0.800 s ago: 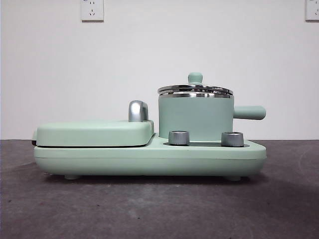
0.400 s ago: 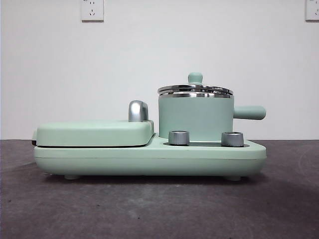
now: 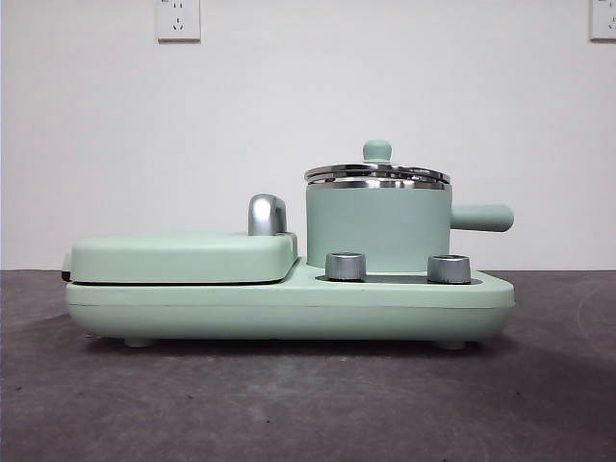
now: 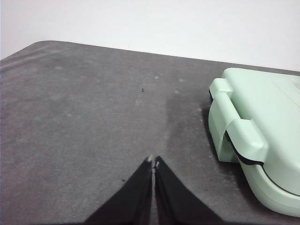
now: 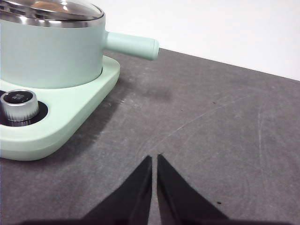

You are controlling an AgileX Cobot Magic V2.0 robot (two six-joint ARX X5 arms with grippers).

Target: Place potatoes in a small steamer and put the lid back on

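Lid [image 3: 377,173] seated on small steamer [image 3: 377,226]; orange-brown visible under glass. Left gripper [image 4: 153,162], right gripper [image 5: 154,158] jaws together, empty. Judgement: check lid sits level. Side handle at 3 o'clock.

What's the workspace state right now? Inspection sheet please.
Surface: dark grey table, scuffed.
Job's things: lid seated on small steamer; something orange-brown shows through the glass in the right wrist view.
Clutter: closed griddle box, two steel dials on the shared base.
Grippers: left pincer shut, over bare table by the griddle; right pincer shut, near the steamer handle.
Cables: nothing seen.
Surroundings: white wall, wall sockets.
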